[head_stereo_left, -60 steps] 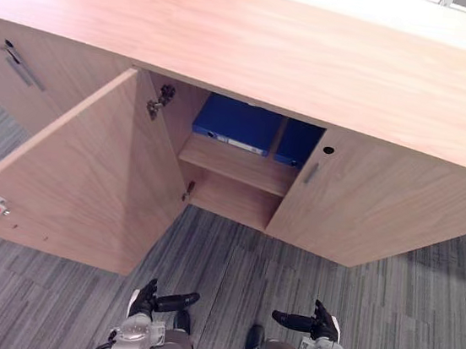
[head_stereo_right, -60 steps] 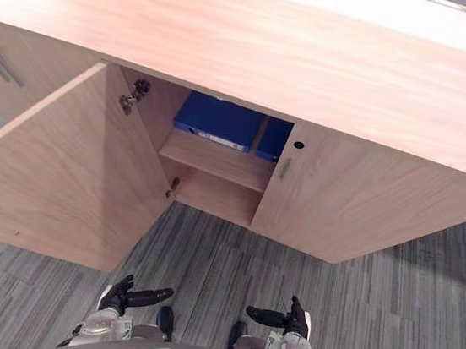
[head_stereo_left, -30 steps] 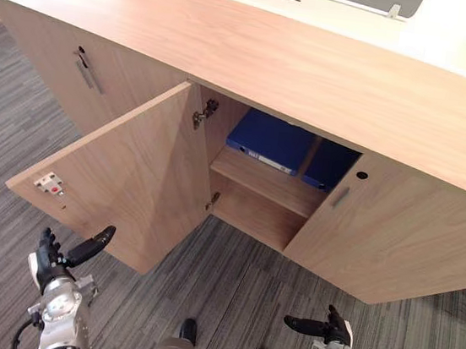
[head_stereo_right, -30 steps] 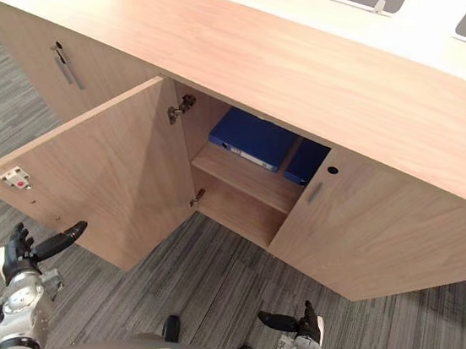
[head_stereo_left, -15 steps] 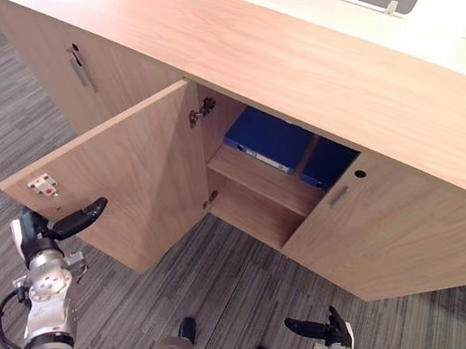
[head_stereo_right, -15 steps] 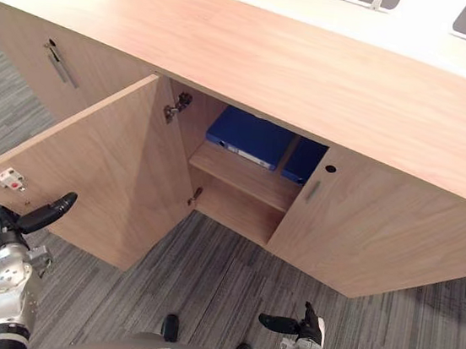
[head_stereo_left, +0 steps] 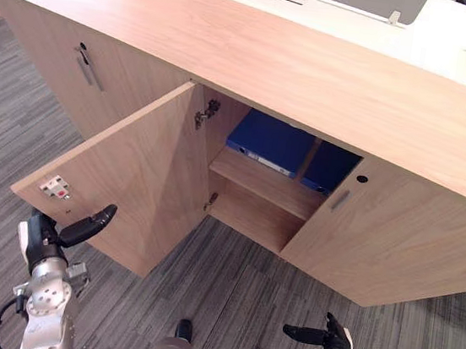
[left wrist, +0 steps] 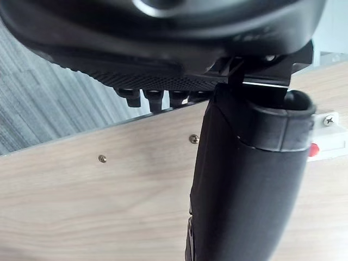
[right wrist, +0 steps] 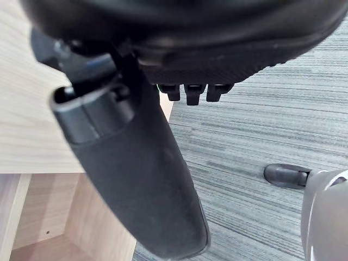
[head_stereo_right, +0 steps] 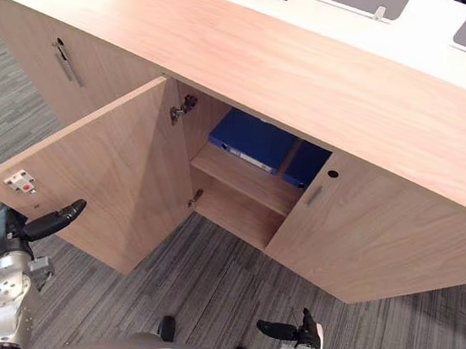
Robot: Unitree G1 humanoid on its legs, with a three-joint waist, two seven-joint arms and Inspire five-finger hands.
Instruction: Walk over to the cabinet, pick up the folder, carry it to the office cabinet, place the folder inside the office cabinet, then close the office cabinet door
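Fingers (left wrist: pixel 153 98) relaxed and empty, the left hand (head_stereo_left: pixel 42 240) has risen from low down to the free edge of the open cabinet door (head_stereo_left: pixel 144 168); the right hand (head_stereo_left: pixel 325 336) hangs low, loosely open. The blue folder (head_stereo_left: pixel 273 141) lies on the upper shelf (head_stereo_left: pixel 259 173) inside, so likely only closing remains. Grey carpet (head_stereo_left: pixel 289 275) lies below, a white desk (head_stereo_left: pixel 362 24) beyond the cabinet's wooden surface (head_stereo_left: pixel 257 50).
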